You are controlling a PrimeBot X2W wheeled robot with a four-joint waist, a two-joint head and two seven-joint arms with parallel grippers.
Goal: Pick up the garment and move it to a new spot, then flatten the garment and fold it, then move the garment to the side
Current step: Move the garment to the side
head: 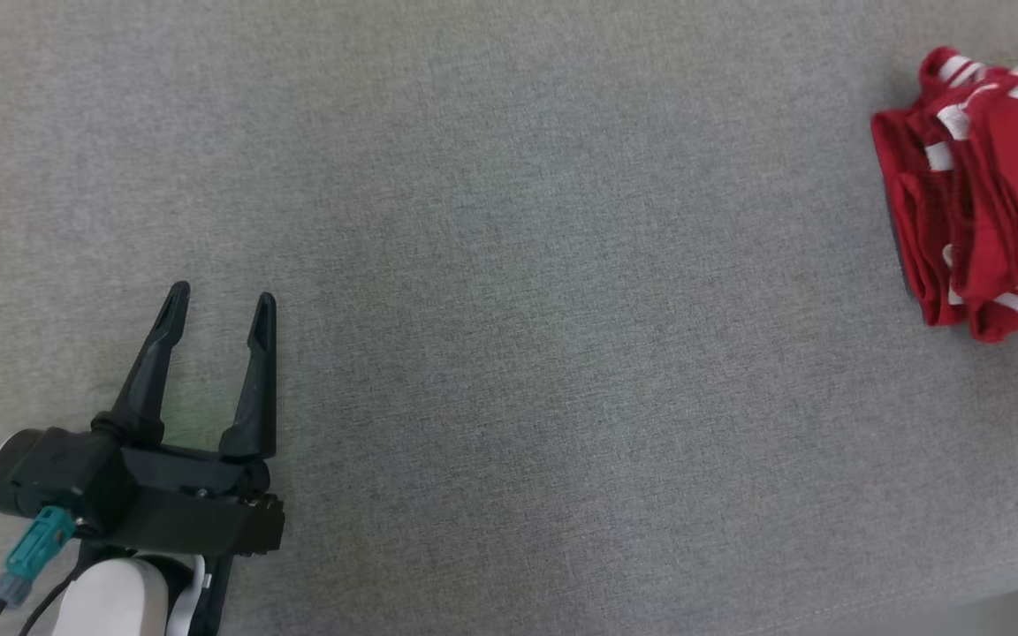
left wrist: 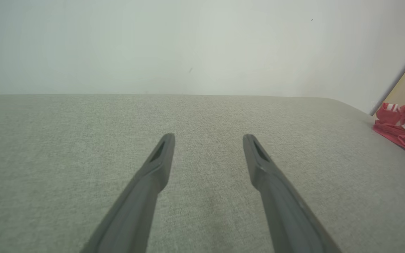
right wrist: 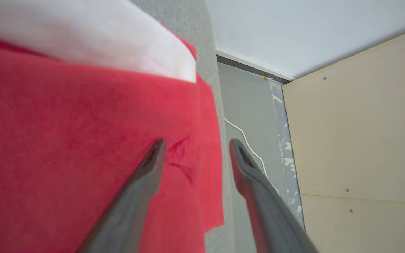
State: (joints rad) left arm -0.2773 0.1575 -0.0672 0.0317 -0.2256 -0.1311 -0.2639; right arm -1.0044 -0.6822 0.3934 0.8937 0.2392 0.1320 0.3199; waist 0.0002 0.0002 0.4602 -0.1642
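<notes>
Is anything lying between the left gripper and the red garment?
No. In the head view, bare grey cloth surface runs from left gripper to red garment.

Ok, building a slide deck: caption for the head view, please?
Folded red garment lies far right on the grey surface; left gripper open at lower left.

Grey fabric surface, pale wall, beige panel (screw heads showing), white cable.

Soft even light, faint shadows, close garment blurred, wrist views distorted
</notes>
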